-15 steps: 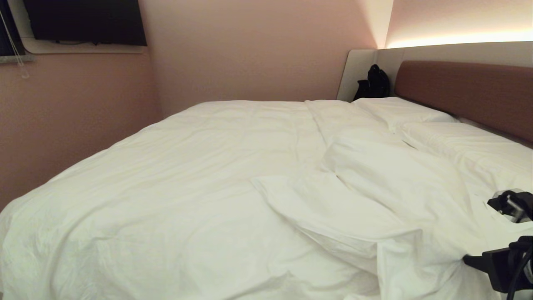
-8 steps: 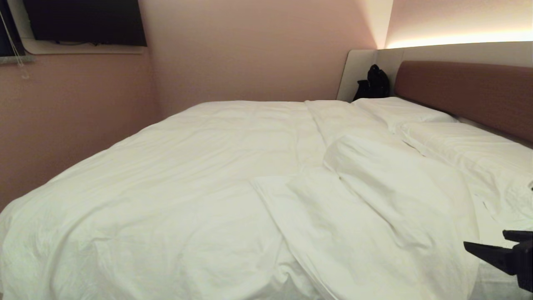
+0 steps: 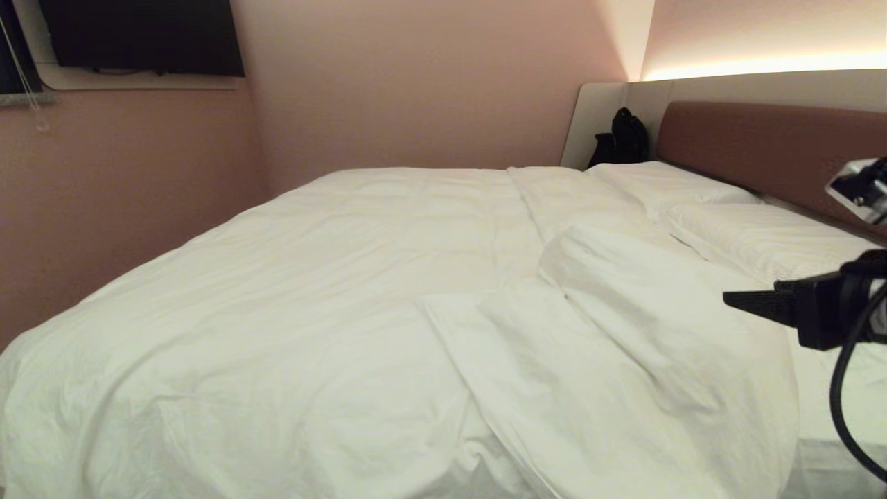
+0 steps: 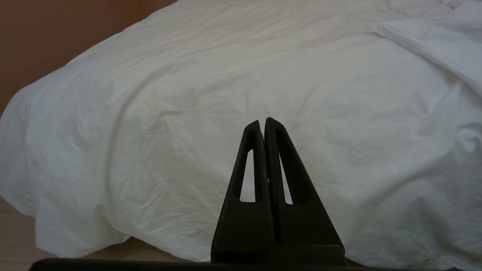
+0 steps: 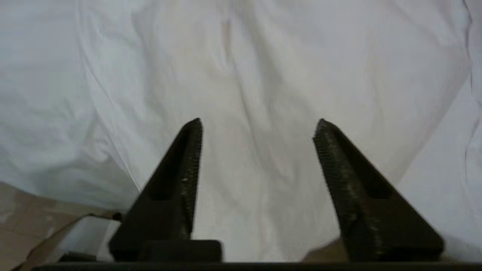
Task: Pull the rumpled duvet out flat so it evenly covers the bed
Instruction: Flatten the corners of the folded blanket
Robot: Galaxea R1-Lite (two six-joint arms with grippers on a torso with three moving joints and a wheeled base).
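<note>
Head view: duvet (image 3: 388, 305) fold ridge runs lengthwise toward the headboard (image 3: 769, 152)

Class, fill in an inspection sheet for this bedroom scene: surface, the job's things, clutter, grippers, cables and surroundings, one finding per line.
Surface: large low bed, bare white sheet showing at its near right corner.
Job's things: thick puffy white duvet, flat on the left, bunched in a folded ridge right of centre.
Clutter: black bag beside the brown padded headboard; two white rectangular pillows.
Grippers: left gripper shut, low before the bed's hanging duvet; right gripper open, empty, above the duvet.
Cables: black cable looping from the right arm.
Surroundings: pink walls, dark wall screen.
</note>
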